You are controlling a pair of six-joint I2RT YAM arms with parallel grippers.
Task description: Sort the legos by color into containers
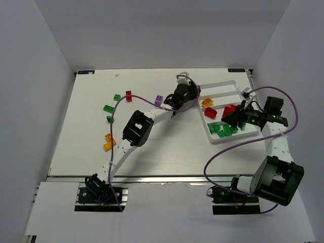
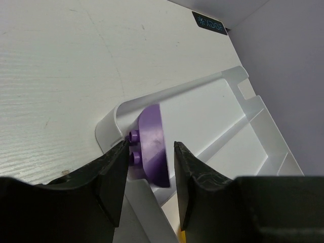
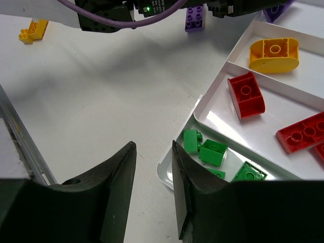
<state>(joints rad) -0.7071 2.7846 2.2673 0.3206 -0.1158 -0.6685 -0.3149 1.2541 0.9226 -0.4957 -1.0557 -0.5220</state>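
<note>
Left jaws flank purple lego [image 2: 152,147] at tray [image 2: 108,126] corner, grip unclear; right jaws spread, empty.

Tray [image 1: 217,84] R of table [image 1: 152,152], loose bricks [image 1: 108,108] L.

Setting: robotics lab test cell. Evidence: plain white panels [image 1: 30,61] boxing in white counter [image 1: 152,147]; left arm [image 1: 126,142] and right arm [image 1: 276,147] bolted at near edge by metal rail [image 1: 152,177]; exposed purple cables [image 1: 292,101]; black corner labels [image 1: 86,72].
</note>
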